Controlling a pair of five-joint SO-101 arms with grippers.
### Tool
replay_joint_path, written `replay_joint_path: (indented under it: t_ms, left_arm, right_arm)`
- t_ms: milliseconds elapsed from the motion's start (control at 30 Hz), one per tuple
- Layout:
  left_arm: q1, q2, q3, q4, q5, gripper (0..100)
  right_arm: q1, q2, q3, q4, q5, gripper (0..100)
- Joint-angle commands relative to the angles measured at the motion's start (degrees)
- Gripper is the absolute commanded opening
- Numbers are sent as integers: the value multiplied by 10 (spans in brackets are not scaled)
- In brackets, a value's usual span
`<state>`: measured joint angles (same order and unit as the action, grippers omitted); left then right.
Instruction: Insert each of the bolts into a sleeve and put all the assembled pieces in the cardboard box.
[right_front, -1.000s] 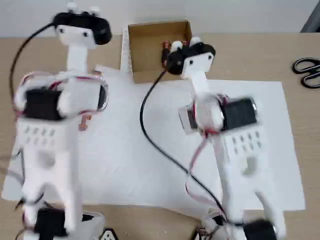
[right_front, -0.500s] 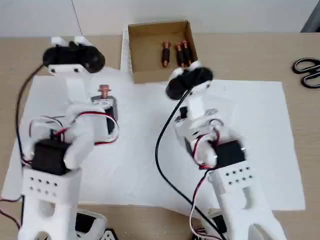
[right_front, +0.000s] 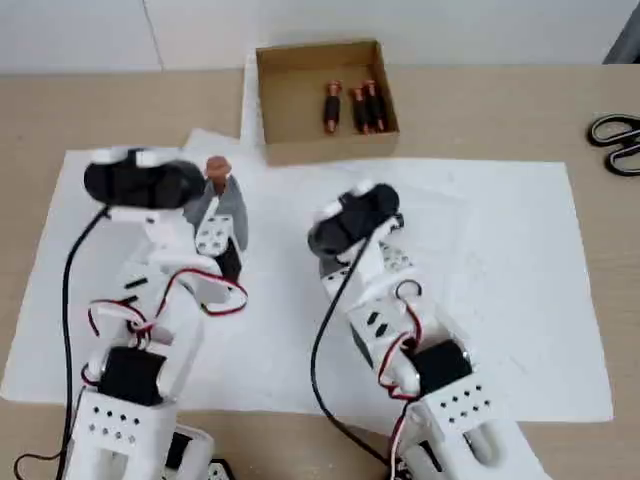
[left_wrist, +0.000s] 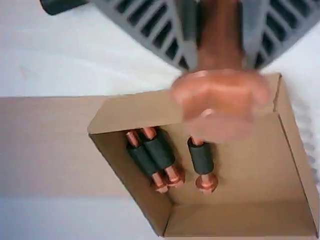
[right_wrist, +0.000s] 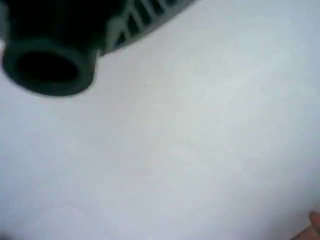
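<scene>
White sheet (right_front: 500, 280) and cardboard box (right_front: 290, 100) are unchanged, and we still count three assembled pieces (right_front: 357, 105) lying in the box. Both arms have pulled back from the box. Left gripper (left_wrist: 220, 35) is clamped on a bolt (left_wrist: 220, 100), head sticking out towards the box. Right gripper (right_wrist: 87, 35) is closed around a black sleeve (right_wrist: 50, 65) above the sheet.

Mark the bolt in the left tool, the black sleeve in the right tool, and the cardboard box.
bolt (left_wrist: 220, 100): left wrist view, on its copper head.
sleeve (right_wrist: 86, 65): right wrist view, on the rim of its open end.
cardboard box (right_front: 290, 110): high view, on its bare floor.
</scene>
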<state>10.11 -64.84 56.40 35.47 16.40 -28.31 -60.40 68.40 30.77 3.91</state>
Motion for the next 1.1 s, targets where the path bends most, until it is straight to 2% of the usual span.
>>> replay_joint_path:
  t_ms: [0, 200, 433, 700, 900, 1067]
  left_arm:
    - [4, -22, 0, -25, 6, 6]
    - [4, -20, 0, -22, 94, 6]
    - [46, -11, -14, 13, 96, 6]
    - [58, 131, -137, 76, 110, 6]
    - [69, 142, -116, 22, 115, 6]
    - [103, 142, -104, 11, 114, 6]
  right_arm:
    - [-7, -45, 29, -43, 1, 4]
    - [-50, -103, 127, -115, 1, 4]
    - [-56, -156, 180, -145, 1, 4]
    - [-82, -171, 184, -140, -37, 4]
    - [-82, -171, 184, -141, -43, 4]
    - [-83, -171, 184, -145, -44, 4]
